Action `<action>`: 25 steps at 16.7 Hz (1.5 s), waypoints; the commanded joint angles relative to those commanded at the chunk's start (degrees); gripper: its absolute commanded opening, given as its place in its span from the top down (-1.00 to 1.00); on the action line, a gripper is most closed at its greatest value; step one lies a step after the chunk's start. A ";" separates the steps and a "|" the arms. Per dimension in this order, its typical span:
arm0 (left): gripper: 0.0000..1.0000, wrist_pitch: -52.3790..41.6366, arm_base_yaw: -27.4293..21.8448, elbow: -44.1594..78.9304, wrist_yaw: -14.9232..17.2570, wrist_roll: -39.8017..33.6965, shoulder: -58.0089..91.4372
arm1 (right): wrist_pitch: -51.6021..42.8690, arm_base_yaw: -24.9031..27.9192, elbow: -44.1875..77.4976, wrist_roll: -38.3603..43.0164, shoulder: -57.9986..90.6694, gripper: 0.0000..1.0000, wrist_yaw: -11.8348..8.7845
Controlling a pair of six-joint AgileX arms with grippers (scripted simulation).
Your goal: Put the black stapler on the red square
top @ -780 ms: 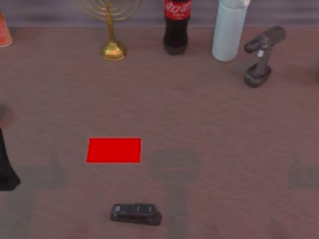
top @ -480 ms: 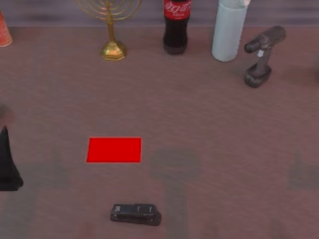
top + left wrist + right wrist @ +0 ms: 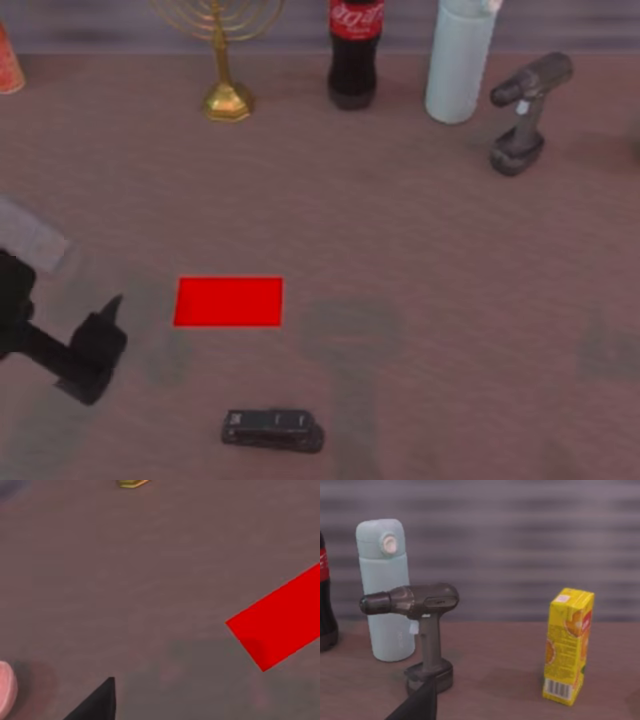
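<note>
The black stapler (image 3: 272, 430) lies flat near the table's front edge, right of and nearer than the red square (image 3: 228, 301). The red square also shows in the left wrist view as a slanted patch (image 3: 277, 625). My left gripper (image 3: 100, 342) hovers left of the red square and well left of the stapler, open and holding nothing; one dark finger (image 3: 97, 705) shows in its wrist view. My right arm is out of the top view. One of its fingers (image 3: 422, 700) shows in the right wrist view, with the gripper open and nothing held.
Along the back stand a gold candelabra (image 3: 226, 60), a cola bottle (image 3: 355, 50), a pale blue flask (image 3: 460, 60) and a dark grey power drill (image 3: 525, 110). A yellow juice carton (image 3: 568, 645) stands right of the drill. An orange-red object (image 3: 8, 60) sits at the far left.
My left arm has swung in from the left edge toward the middle, and its gripper now hangs just left of the red square. The stapler has not moved.
</note>
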 joint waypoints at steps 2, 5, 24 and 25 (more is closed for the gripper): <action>-1.00 -6.63 -4.84 7.22 0.03 5.37 12.03 | 0.00 0.00 0.00 0.00 0.00 -1.00 0.00; -1.00 -16.23 -11.90 17.68 0.19 13.16 28.52 | 0.00 0.00 0.00 0.00 0.00 -1.00 0.00; -1.00 -33.56 -27.23 40.29 0.06 30.49 62.51 | 0.00 0.00 0.00 0.00 0.00 -1.00 0.00; -1.00 -31.66 -27.25 39.25 0.07 30.54 63.41 | 0.00 0.00 0.00 0.00 0.00 -1.00 0.00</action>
